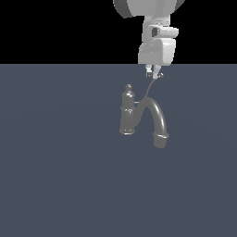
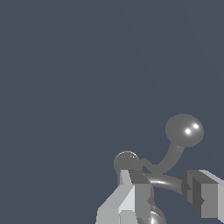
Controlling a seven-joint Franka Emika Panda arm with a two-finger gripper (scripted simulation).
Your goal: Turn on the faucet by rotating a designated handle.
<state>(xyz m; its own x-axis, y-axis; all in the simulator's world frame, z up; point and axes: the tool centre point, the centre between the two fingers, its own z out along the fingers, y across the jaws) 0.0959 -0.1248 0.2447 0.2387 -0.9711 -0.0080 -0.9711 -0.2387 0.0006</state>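
Note:
The grey faucet stands on the floor, its upright column topped by a knob. Its thick arched spout bends toward the exterior view's right. The thin curved handle rises from the column to a ball tip. My gripper hangs right above that tip, open, and grips nothing. In the wrist view both fingers flank the spout far below. The ball tip lies just past the fingertips, not between them. Whether a finger touches the handle is unclear.
A flat blue-grey floor surrounds the faucet in every direction. No other objects show in either view.

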